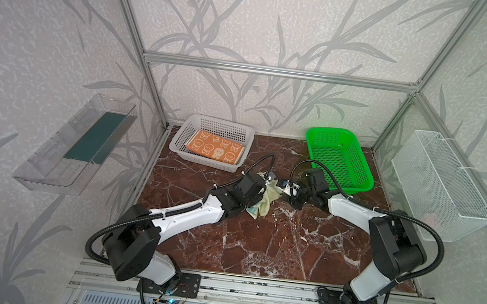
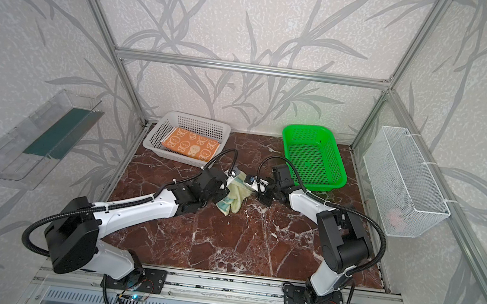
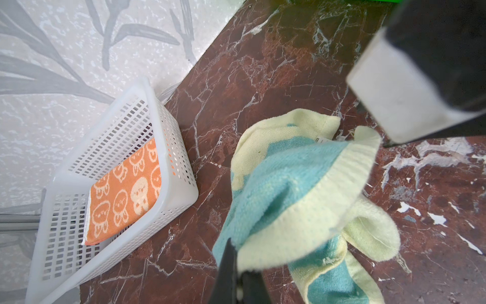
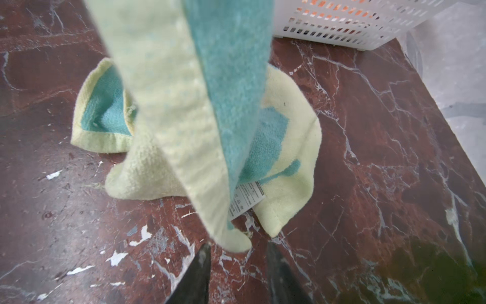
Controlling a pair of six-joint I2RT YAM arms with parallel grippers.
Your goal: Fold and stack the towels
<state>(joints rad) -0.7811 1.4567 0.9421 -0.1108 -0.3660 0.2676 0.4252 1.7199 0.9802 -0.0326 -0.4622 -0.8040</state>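
The left gripper (image 3: 238,259) is pressed together on an edge of the pale yellow towel (image 1: 267,200). It holds that edge clear of the tabletop (image 1: 271,251), while the rest of the cloth lies crumpled on the surface below with its light-blue face partly exposed. The raised strip reaches toward the right gripper (image 4: 238,246), whose jaws stand spread. The free corner of the strip hangs just in front of the gap and is not clamped. The two grippers face each other near the middle of the table, toward the rear. The orange towel (image 1: 215,150) lies folded flat inside the white basket (image 1: 181,135) at the rear left. The green basket (image 1: 339,158) stands at the rear right, just behind the right arm. The tabletop is red-brown marble with white veins. Aluminium framing encloses the cell, and the walls carry grey leaf-pattern paper. A clear shelf (image 1: 44,172) hangs on the left wall and a white wire basket (image 1: 440,183) on the right wall.
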